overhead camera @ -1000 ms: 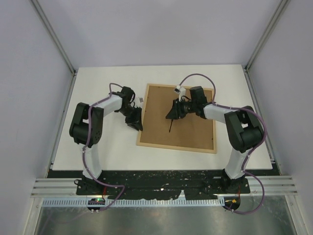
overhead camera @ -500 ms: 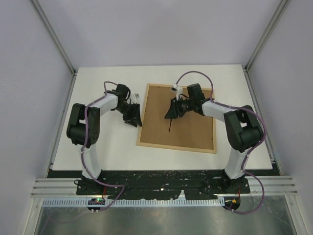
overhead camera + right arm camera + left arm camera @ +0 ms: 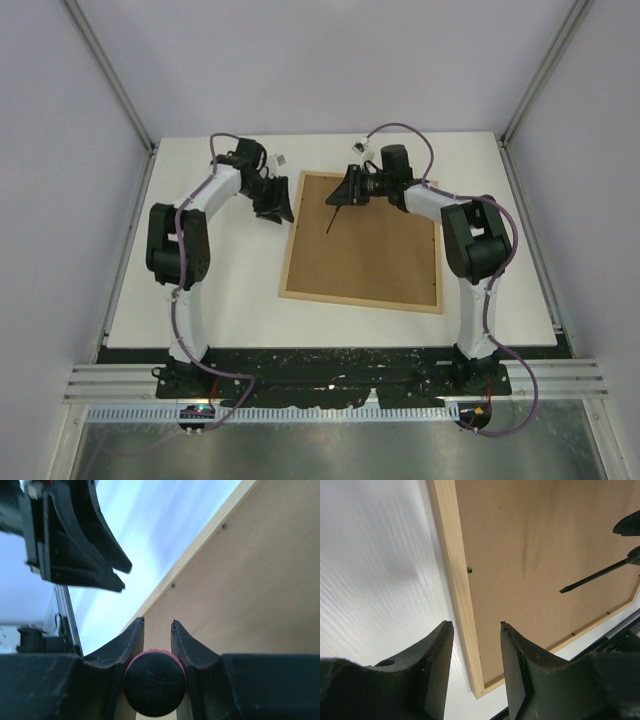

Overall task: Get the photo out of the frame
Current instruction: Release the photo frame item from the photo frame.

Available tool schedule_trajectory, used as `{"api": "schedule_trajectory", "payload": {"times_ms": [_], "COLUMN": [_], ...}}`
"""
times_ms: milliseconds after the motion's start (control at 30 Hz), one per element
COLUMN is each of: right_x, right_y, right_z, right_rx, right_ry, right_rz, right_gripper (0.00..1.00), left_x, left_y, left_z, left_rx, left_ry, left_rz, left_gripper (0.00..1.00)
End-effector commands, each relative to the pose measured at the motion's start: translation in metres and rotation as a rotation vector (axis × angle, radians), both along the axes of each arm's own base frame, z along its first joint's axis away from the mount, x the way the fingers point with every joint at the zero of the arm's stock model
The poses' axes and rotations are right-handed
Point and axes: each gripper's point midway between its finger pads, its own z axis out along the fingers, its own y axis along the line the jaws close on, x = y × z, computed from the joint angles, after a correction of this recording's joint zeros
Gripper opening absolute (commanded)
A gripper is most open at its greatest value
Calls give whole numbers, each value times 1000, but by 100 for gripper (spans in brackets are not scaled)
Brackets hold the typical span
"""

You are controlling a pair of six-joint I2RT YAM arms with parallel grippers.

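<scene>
Change over the last second: left gripper has gone from beside the middle of the frame's left rail to a spot a little farther along it, well short of the far left corner; right gripper has drawn back from the middle of the board toward the far edge, carrying its tool; frame itself unmoved, same slight skew on the white table.

Frame and contents: light-wood frame lies face down; brown fibreboard back panel fills it edge to edge and sits inside the wooden rails; at least two small dark tabs show at the inner edge of the left rail; photo hidden beneath the panel, not visible in any view.

Left gripper: fingers parted to a moderate gap, nothing between them; in the wrist view the wooden left rail runs through the gap, white table to one side, brown board to the other; whether the tips touch the wood cannot be told.

Right gripper: clamped on a screwdriver; its round dark handle end with a red rim sits between the fingers in the wrist view; the thin dark shaft slants down over the back panel, tip near the board and well inside the rails; tip contact with the board cannot be told.
</scene>
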Motion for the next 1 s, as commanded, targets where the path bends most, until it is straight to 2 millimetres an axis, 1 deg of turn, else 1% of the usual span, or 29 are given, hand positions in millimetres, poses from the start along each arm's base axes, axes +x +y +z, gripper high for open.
{"api": "schedule_trajectory", "payload": {"times_ms": [0, 33, 67, 100, 133, 167, 200, 233, 300, 400, 633, 767, 967], "right_x": [39, 43, 47, 50, 52, 54, 58, 60, 67, 74, 81, 80, 78], "right_y": [14, 15, 17, 18, 20, 21, 22, 23, 25, 33, 56, 68, 72], "right_z": [40, 32, 36, 29, 28, 19, 21, 13, 8, 2, -11, -14, -27], "right_rx": [166, 164, 180, 183, 192, 194, 214, 218, 235, 242, 250, 262, 254], "right_ry": [32, 45, 41, 58, 71, 96, 93, 110, 131, 135, 123, 120, 132], "right_rz": [-50, -57, -63, -66, -68, -75, -82, -89, -100, -105, -95, -78, -65], "right_gripper": [8, 8, 8, 8, 8, 8, 8, 8, 8, 8, 8, 8, 8], "left_x": [12, 17, 20, 24, 29, 31, 32, 32, 32, 32, 18, 15, 15], "left_y": [-5, -6, -6, -5, -5, -7, -8, -9, -14, -15, -13, -11, -11], "left_z": [-12, -7, -13, -12, -12, -14, -14, -16, -18, -21, -37, -40, -44], "left_rx": [53, 82, 111, 142, 169, 189, 206, 213, 219, 228, 227, 224, 155], "left_ry": [66, 56, 66, 56, 46, 43, 38, 39, 40, 43, 96, 102, 126], "left_rz": [-3, -2, -5, -4, -4, -12, -17, -23, -34, -39, -44, -49, -40], "left_gripper": [47, 47, 47, 47, 47, 48, 48, 48, 48, 49, 46, 45, 43]}}
